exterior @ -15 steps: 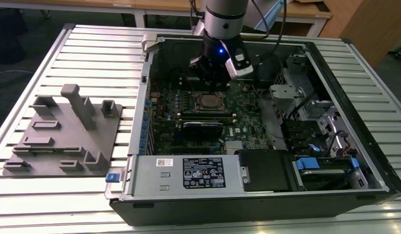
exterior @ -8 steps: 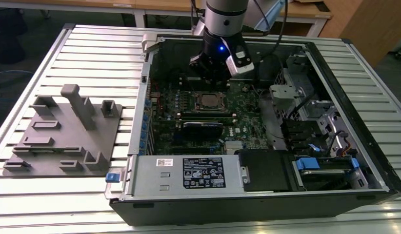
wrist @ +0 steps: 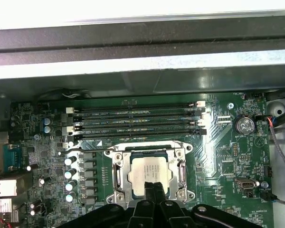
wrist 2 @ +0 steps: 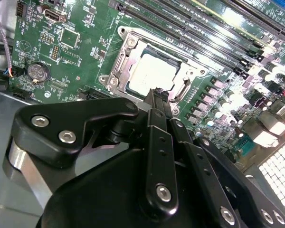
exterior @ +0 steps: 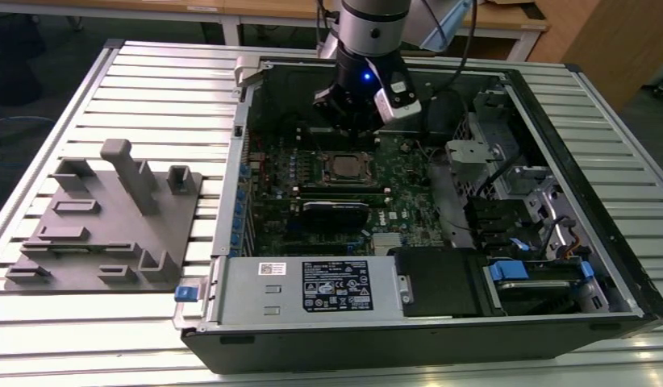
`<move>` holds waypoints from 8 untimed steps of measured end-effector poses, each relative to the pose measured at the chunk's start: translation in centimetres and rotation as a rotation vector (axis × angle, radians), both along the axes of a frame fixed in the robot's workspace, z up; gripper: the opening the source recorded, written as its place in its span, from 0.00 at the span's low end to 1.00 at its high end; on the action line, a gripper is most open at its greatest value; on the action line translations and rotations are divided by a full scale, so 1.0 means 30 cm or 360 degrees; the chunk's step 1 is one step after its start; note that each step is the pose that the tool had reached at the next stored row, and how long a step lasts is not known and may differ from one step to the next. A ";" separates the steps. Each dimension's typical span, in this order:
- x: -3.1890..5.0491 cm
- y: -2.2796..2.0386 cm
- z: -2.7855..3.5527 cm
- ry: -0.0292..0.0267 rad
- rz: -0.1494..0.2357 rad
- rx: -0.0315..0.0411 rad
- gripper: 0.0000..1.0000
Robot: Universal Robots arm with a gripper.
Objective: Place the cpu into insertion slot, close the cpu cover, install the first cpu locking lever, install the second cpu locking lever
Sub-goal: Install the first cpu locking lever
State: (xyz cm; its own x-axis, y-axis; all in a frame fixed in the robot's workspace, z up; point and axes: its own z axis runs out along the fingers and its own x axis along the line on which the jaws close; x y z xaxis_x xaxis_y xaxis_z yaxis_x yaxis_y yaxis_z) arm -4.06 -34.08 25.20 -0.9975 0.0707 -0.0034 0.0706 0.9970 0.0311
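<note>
The cpu (wrist: 149,172) lies flat in the insertion slot (exterior: 348,166) on the green board, its silver top showing in both wrist views. The cpu cover (wrist: 118,172) is down around it as a silvery frame, and the chip (wrist 2: 151,74) shows through its cut-out. A thin wire lever (wrist: 133,148) runs along the socket's side nearest the memory slots. Another bent lever end (wrist 2: 181,90) sits beside the fingertips. My gripper (wrist 2: 159,94) hangs just over the socket's edge, its black fingers (wrist: 154,190) pressed together with nothing between them. In the exterior view the gripper (exterior: 344,129) is inside the case above the socket.
The open computer case (exterior: 590,161) has tall walls around the board. Long black memory slots (wrist: 137,121) lie beside the socket. A power supply box (exterior: 310,286) and a drive cage (exterior: 514,193) stand in the case. A grey fixture plate (exterior: 106,218) sits at the exterior view's left.
</note>
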 end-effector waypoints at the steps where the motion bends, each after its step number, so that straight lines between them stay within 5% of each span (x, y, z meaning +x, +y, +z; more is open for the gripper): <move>1: 0.000 0.000 0.000 0.00000 0.0000 0.0000 0.11; 8: -0.017 0.000 0.000 0.00001 0.0000 0.0000 0.11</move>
